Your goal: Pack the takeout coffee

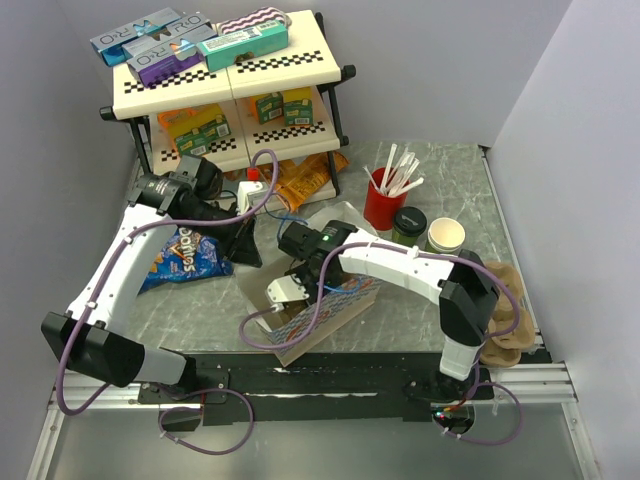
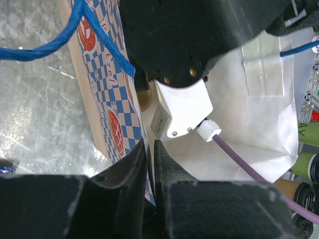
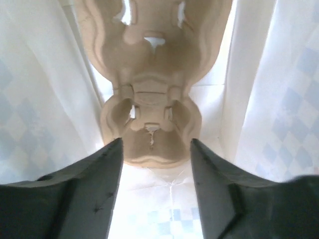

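The takeout coffee [image 1: 409, 226] is standing upright on the bench [image 1: 450, 170] with its black lid on, right of centre. It is sitting just beside the red cup [image 1: 381, 208] of white sticks [image 1: 397, 170] on one side and an open, lidless green cup [image 1: 446, 236] on the other. My right forearm is stretching across just in front of it, between it and the checkered paper bag [image 1: 340, 305], which is standing open near the bench's front edge.

My right gripper [image 3: 155, 143] is reaching inside that bag, jaws standing wide, holding nothing. A pulp cup carrier [image 3: 152, 99] is lying on the bag's floor, its near end between my fingertips.

My left gripper [image 2: 149, 149] is sitting at the bag's edge, jaws narrowed to a slit; I cannot tell whether it is pinching the paper.

More pulp carriers [image 1: 505, 310] are stacked at the right edge, and a blue chip bag [image 1: 185, 255] is lying to the left.
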